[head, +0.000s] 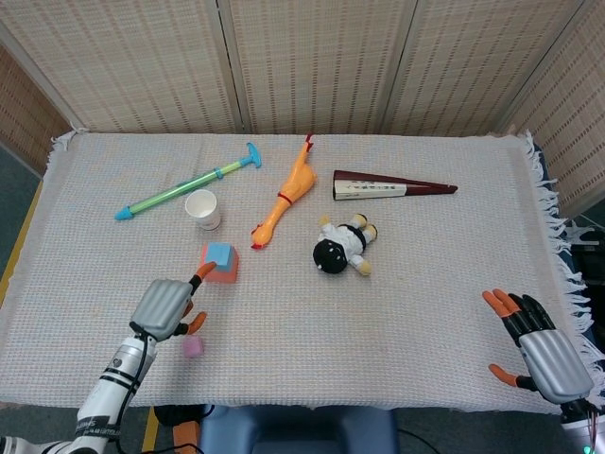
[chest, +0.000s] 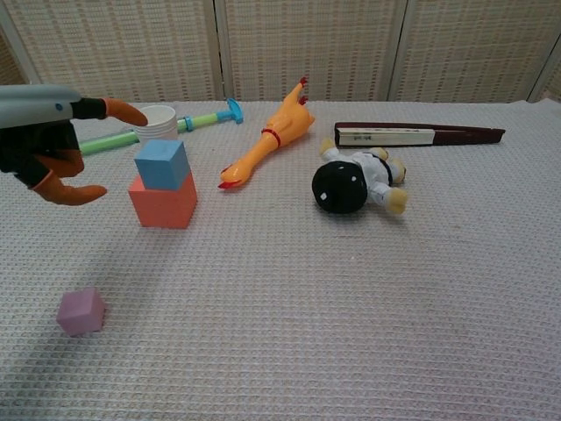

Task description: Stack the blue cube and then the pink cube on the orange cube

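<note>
nearest us the pink cube (chest: 81, 311) lies alone on the cloth (chest: 351, 307), just beside our left hand (head: 163, 307), which hangs above it with fingers spread and nothing in them. our right hand (head: 541, 345) hovers over the cloth's near right corner, fingers apart, holding nothing. further in, the blue cube (chest: 162, 164) sits on the orange cube (chest: 164, 202), slightly turned. beyond stand a doll (chest: 352, 181), a rubber chicken (chest: 272, 133), a white cup (chest: 158, 121), a water gun (head: 184, 192) and a folded fan (chest: 412, 134).
</note>
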Robot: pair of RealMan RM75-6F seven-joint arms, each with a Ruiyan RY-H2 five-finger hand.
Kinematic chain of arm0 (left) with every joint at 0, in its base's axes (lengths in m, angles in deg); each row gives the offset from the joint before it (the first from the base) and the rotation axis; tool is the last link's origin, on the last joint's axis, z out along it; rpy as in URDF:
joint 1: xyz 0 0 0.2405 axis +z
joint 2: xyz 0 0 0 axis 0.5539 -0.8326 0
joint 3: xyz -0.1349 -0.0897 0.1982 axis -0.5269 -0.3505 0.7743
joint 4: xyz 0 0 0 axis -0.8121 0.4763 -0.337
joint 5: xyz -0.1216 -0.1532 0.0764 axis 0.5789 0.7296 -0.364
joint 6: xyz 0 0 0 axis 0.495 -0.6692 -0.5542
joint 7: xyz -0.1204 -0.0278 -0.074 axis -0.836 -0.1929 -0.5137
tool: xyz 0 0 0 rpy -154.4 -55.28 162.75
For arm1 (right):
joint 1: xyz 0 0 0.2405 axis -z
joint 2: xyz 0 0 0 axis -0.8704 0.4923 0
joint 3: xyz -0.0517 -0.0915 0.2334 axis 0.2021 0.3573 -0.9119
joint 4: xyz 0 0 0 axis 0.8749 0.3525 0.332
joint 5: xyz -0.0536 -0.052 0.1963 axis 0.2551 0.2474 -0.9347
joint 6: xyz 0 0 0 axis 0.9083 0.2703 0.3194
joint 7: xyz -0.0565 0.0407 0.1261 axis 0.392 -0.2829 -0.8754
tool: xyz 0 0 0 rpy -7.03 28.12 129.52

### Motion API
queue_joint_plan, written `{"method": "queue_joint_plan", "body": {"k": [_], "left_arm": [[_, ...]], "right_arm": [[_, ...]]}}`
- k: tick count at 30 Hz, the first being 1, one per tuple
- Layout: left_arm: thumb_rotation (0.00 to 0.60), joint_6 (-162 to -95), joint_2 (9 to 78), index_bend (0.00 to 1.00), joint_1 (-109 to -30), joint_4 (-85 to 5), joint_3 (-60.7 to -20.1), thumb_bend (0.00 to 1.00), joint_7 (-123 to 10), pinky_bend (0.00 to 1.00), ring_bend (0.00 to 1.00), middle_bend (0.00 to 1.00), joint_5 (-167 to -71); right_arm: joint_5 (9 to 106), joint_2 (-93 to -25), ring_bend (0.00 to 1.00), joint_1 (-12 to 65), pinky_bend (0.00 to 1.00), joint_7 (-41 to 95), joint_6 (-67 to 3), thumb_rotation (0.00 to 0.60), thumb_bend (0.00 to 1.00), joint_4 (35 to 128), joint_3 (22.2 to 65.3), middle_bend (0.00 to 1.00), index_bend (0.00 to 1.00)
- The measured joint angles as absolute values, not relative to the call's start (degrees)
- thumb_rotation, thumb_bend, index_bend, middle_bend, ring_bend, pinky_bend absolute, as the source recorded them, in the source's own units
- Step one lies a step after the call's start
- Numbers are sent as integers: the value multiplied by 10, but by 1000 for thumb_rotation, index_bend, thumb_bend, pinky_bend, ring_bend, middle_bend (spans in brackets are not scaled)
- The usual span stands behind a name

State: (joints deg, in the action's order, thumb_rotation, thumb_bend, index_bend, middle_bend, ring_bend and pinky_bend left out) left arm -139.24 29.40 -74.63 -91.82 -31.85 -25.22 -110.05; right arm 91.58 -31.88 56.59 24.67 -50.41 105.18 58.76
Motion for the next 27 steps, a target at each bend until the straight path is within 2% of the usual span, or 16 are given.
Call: {"method": "queue_joint_plan", "body": {"k": [4, 6, 12, 16, 22, 27], "left_arm": [[600, -1392, 273, 68, -683, -926, -248, 360, -307, 1000, 1000, 1000, -1200], [600, -1384, 268, 72, -667, -923, -232, 360, -329, 1000, 1000, 1000, -1214], [600, -1339, 275, 81, -648, -892, -219, 360, -349, 1000, 1000, 1000, -1205], [600, -1327, 309, 85, -635, -856, -214, 359, -342, 1000, 1000, 1000, -1205], [600, -1326, 364, 101, -618, -813, -218, 355, -308, 1000, 1000, 1000, -1196], [600, -1353, 402, 134, -602, -779, -227, 347, -268, 1000, 1000, 1000, -1193]], "right_arm": [[923, -320, 0, 566, 0, 249, -504, 600, 65, 1054, 590, 0, 0], [926, -320, 0, 566, 0, 248, -506, 600, 65, 1055, 591, 0, 0], [934, -316, 0, 569, 0, 237, -517, 600, 66, 1053, 593, 0, 0], [939, -312, 0, 571, 0, 232, -522, 600, 66, 1052, 595, 0, 0], [941, -308, 0, 573, 0, 225, -528, 600, 66, 1051, 596, 0, 0], [943, -306, 0, 573, 0, 222, -528, 600, 65, 1049, 597, 0, 0]]}}
